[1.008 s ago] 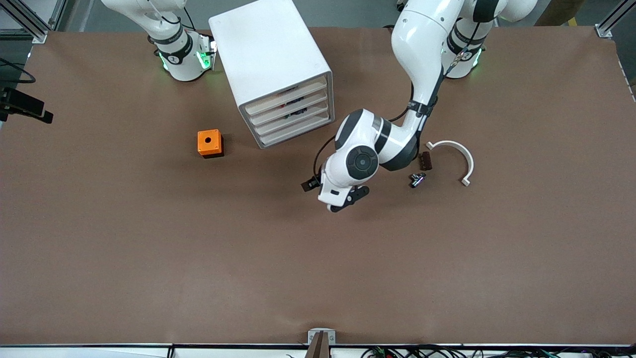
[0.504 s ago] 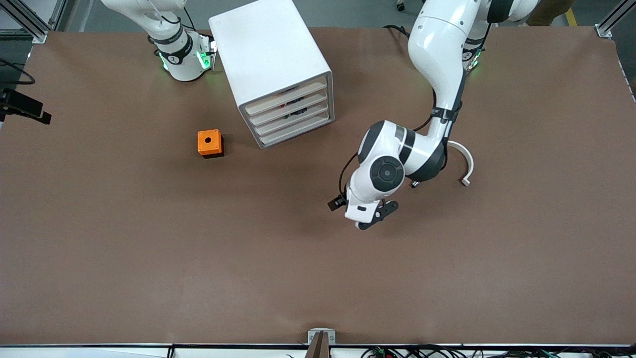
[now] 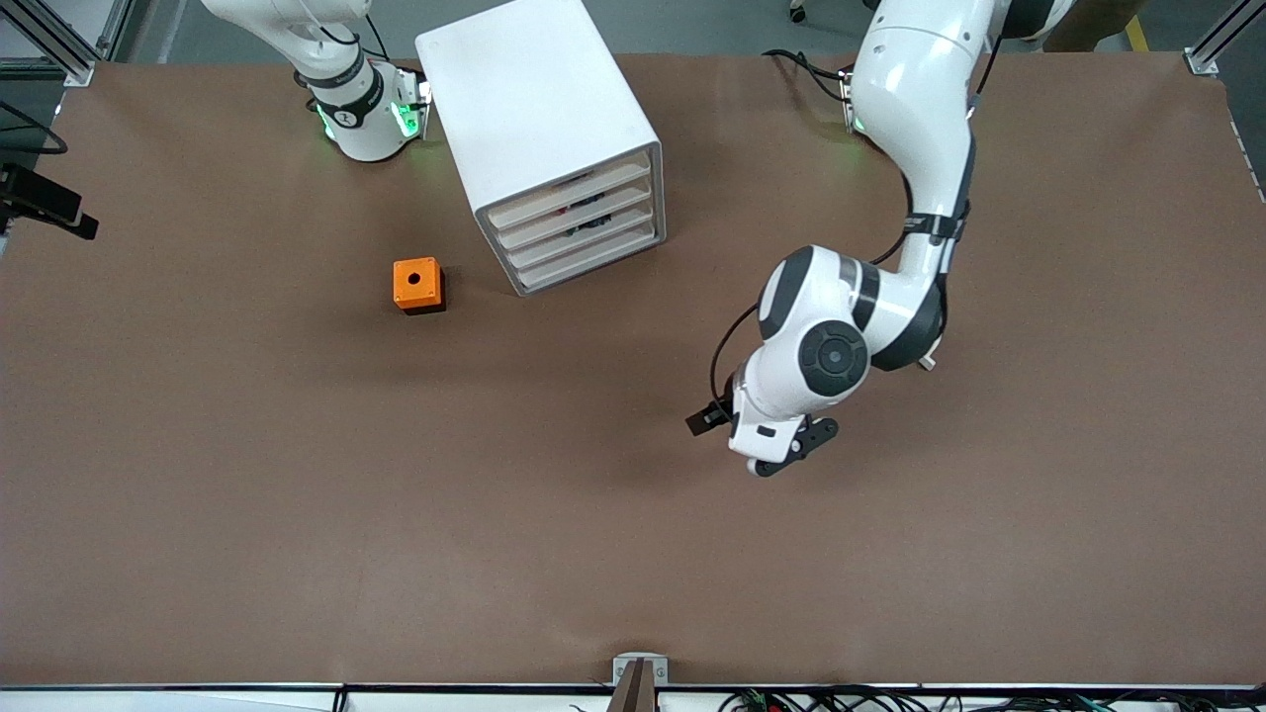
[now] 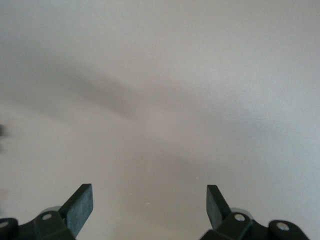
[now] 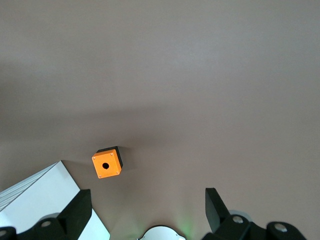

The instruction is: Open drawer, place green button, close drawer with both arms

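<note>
Front view shows the big brown table [image 3: 297,514] first. The white cabinet [image 3: 539,109] stands near the robots, and every drawer [image 3: 584,259] looks shut, so none is ready for the button. The left arm [image 3: 910,129] bends low and covers the spot by the curved white piece [image 3: 926,363], so I cannot see the button. Left gripper [image 3: 791,457] hangs wide open over bare table, holding nothing. The right arm waits up high, and the right gripper [image 5: 147,212] is wide open above the orange box [image 3: 416,284].
</note>
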